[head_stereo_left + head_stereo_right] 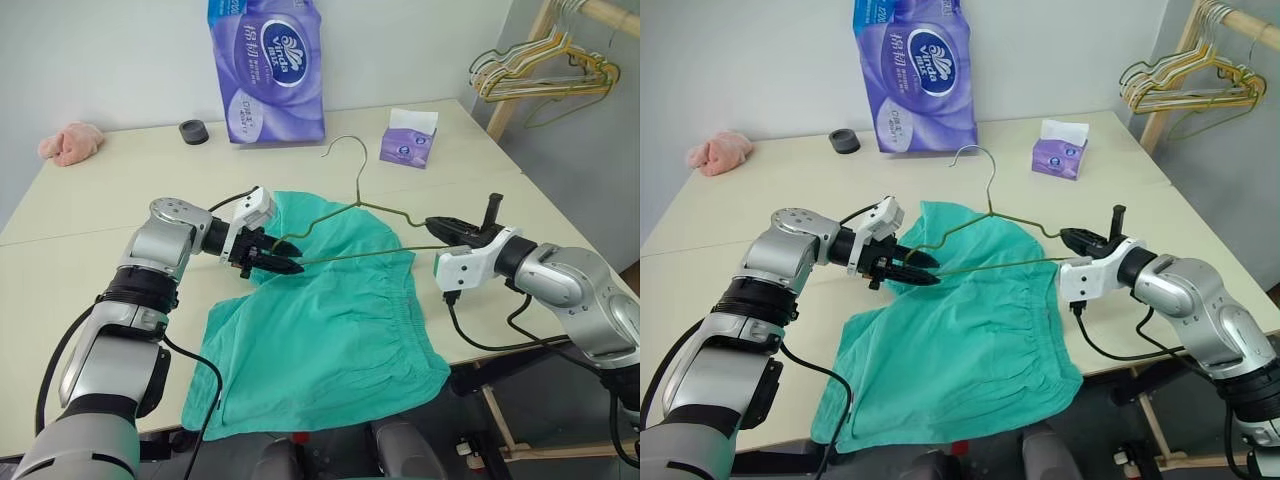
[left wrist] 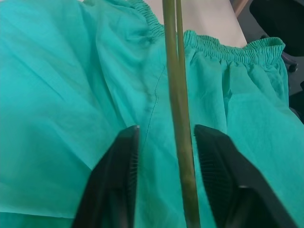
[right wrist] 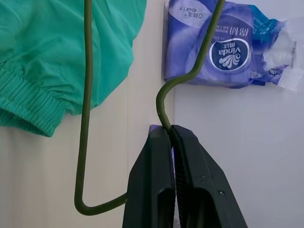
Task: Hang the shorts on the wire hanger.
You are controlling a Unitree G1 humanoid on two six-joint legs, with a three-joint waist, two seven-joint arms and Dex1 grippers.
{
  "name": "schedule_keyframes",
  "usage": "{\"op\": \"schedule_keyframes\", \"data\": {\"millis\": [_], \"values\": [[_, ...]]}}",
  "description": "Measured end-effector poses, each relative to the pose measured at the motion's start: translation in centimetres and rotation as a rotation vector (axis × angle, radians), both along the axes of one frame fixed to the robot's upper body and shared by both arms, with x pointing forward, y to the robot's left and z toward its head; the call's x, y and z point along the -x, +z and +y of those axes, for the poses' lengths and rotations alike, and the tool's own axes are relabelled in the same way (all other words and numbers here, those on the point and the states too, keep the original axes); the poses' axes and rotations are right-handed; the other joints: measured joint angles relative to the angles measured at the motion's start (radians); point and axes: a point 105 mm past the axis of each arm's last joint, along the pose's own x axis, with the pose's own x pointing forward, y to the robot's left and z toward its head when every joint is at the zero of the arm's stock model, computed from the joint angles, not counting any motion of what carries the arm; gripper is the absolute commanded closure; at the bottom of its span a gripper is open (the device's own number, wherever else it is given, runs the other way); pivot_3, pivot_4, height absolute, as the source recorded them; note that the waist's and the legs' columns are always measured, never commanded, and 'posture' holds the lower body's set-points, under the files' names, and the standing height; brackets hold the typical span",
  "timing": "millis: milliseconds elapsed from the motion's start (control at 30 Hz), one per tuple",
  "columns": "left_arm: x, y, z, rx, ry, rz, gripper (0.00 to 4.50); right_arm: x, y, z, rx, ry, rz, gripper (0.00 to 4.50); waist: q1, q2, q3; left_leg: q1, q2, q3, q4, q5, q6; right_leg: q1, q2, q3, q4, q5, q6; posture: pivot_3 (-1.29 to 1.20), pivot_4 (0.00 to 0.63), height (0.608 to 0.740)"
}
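The right gripper [image 3: 172, 137] is clamped tight on the thin olive-gold wire hanger [image 1: 372, 207], holding it above the teal-green fabric shorts [image 1: 330, 330] spread on the pale desk [image 1: 120, 200]. The left gripper [image 2: 166, 142], fingers partly apart, straddles the hanger's wire without pinching it.

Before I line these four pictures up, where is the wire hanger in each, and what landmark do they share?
Left eye view: wire hanger, centre, over the shorts.
Right eye view: centre, hook towards the purple pack.
Left wrist view: bar between the left gripper fingers.
Right wrist view: shoulder bend pinched by the right gripper.
Shared landmark: the shorts.
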Motion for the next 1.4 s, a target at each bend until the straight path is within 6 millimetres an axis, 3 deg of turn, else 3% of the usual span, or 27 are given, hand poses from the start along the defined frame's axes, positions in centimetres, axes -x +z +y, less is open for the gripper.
{"op": "schedule_keyframes", "data": {"millis": [100,267,300,467,700,867,933,1067,1167,1400], "values": [[0.2,-0.2,-0.1,0.0,-0.009,0.001,4.48,0.0,0.1,-0.1,0.001,-0.001,-0.003,4.5,0.0,0.0,0.0,0.0,0.0,-0.001,0.0,0.0,0.0,0.0,0.0,0.0,0.0,0.0,0.0,-0.23,0.111,0.74],[0.3,-0.1,-0.2,0.0,-0.012,0.0,4.48,0.2,0.0,-0.2,0.005,-0.003,0.011,4.5,0.0,0.0,0.0,0.0,0.0,-0.001,0.0,0.0,0.0,0.0,0.0,0.0,0.0,0.0,0.0,-0.23,0.111,0.74],[0.3,-0.1,-0.2,-0.001,-0.014,-0.002,4.5,0.3,0.0,-0.3,-0.004,-0.004,0.015,3.99,0.0,0.0,0.0,0.0,0.0,-0.001,0.0,0.0,0.0,0.0,0.0,0.0,0.0,0.0,0.0,-0.23,0.111,0.74],[0.3,-0.1,-0.2,-0.002,-0.011,-0.003,4.5,0.9,-0.4,-0.2,-0.062,0.003,0.095,2.52,0.0,0.0,0.0,0.0,0.0,-0.001,0.0,0.0,0.0,0.0,0.0,0.0,0.001,0.0,0.0,-0.24,0.109,0.74],[0.2,-0.5,-0.1,-0.017,0.006,-0.031,4.5,2.8,-0.9,-1.7,-0.195,-0.041,0.299,0.29,0.002,0.0,0.0,0.0,0.0,-0.002,0.001,0.0,0.0,0.001,-0.001,-0.001,0.001,0.0,0.0,-0.24,0.111,0.74],[0.4,-0.3,0.4,-0.075,-0.045,-0.131,4.5,2.8,1.3,-3.9,-0.417,-0.147,0.435,0.29,0.0,0.0,0.0,0.0,0.001,-0.002,0.001,0.0,0.0,0.001,-0.001,0.0,0.001,0.0,0.0,-0.25,0.11,0.74],[0.7,-0.3,0.5,-0.106,-0.087,-0.179,4.5,3.6,1.0,-4.2,-0.433,-0.161,0.625,0.29,0.001,0.001,0.0,0.0,0.001,-0.002,0.001,0.0,0.0,0.001,-0.001,-0.001,0.001,0.0,0.0,-0.25,0.109,0.74],[1.1,-0.1,0.1,-0.13,-0.139,-0.219,4.5,4.9,0.3,-3.1,-0.422,-0.137,0.851,0.29,0.0,0.0,-0.001,0.0,0.0,-0.002,0.001,0.0,0.0,0.001,-0.001,-0.001,0.001,0.0,0.0,-0.25,0.106,0.74],[1.3,0.2,-0.6,-0.129,-0.177,-0.25,4.5,4.8,-0.8,-1.8,-0.405,-0.147,0.968,0.29,-0.003,0.0,-0.001,0.0,0.0,-0.002,0.001,0.0,0.0,0.001,-0.001,-0.001,0.001,0.0,0.0,-0.25,0.105,0.74],[1.6,0.7,-1.4,-0.133,-0.215,-0.283,4.5,3.7,-2.4,-1.0,-0.365,-0.2,1.06,0.29,-0.01,0.0,-0.001,-0.001,0.0,-0.002,0.001,0.0,0.0,0.0,-0.002,-0.001,0.001,0.0,0.0,-0.24,0.104,0.74]]}}
